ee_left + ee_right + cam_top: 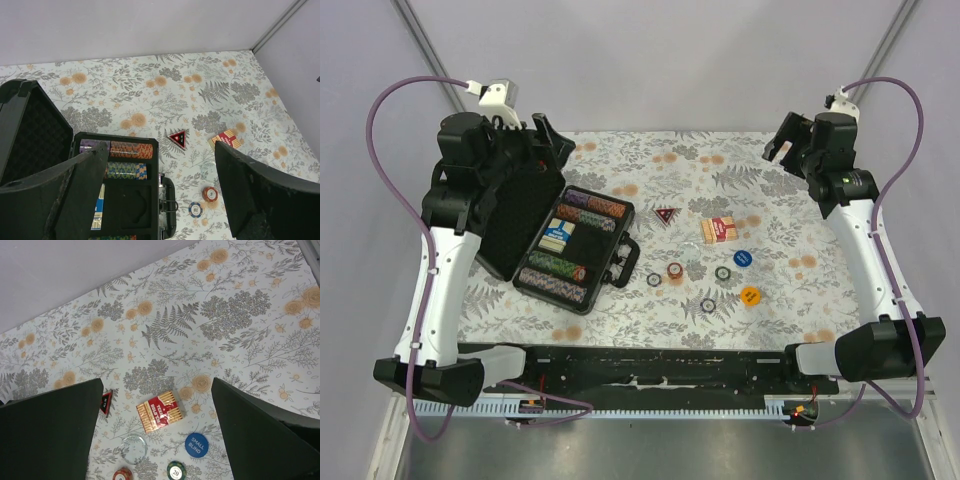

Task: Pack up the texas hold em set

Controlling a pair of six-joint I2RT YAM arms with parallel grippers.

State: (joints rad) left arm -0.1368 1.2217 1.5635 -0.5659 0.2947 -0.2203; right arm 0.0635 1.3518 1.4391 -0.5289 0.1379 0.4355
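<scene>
Left wrist: briefcase (125, 200) cut off at bottom edge; chip rows (131, 150) partly behind left gripper's finger (75, 190); card deck (227, 138) corner behind other finger (260, 190). Right wrist: triangle (105, 402) mostly behind right gripper's finger (50, 435); two loose chips (176, 471) cropped at bottom. Top view: chip lettering unreadable.

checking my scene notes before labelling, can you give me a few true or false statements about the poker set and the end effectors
1. The case is open. True.
2. The deck is inside the case. False: it lies on the table, to the right of the case.
3. The triangle lies between the case and the deck. True.
4. The right end effector holds a chip. False: it is open and empty, above the table.
5. The blue chip reads "small blind". True.
</scene>
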